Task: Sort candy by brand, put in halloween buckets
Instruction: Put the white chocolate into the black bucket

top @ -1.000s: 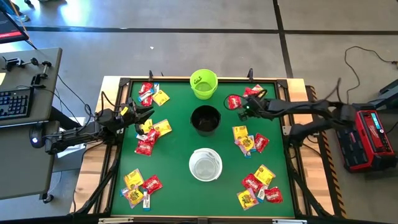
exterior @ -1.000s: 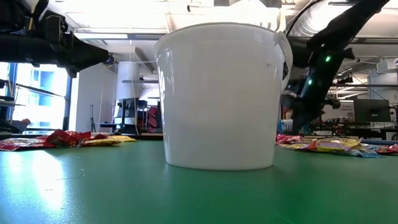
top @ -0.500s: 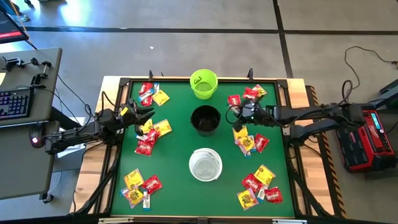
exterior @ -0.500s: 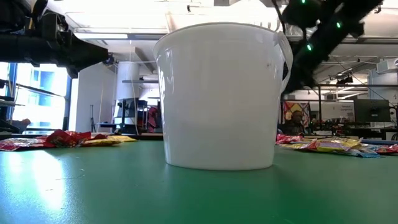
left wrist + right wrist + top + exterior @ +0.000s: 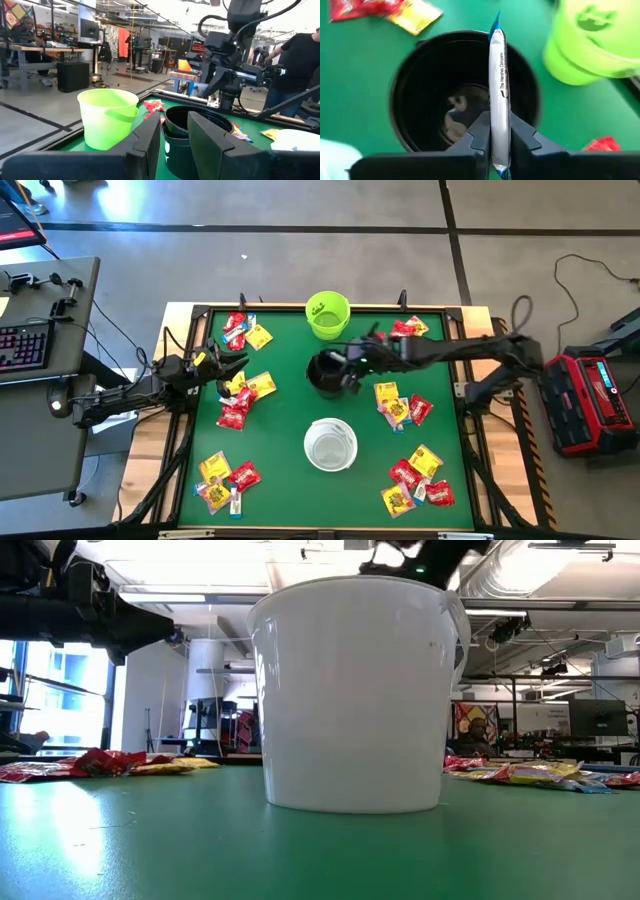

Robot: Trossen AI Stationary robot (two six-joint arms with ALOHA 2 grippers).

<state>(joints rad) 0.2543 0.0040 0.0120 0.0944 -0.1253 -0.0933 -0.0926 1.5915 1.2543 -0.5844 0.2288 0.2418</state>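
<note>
Edge-on, white packet (image 5: 498, 95) in right hand (image 5: 498, 131), brand unreadable, above black bucket (image 5: 410, 85)

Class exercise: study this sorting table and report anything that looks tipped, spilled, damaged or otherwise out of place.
Nothing stands out. The green bucket, black bucket and white bucket stand upright, and the candy lies in loose piles waiting to be sorted. The right gripper holds a blue-and-white packet over the black bucket; the left gripper waits at the table's left edge.

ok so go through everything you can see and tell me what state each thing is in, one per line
Right gripper: shut on a blue-and-white packet, above the black bucket.
Left gripper: open, holding nothing, at the table's left side.
Black bucket: upright.
Green bucket: upright.
White bucket: upright.
</note>
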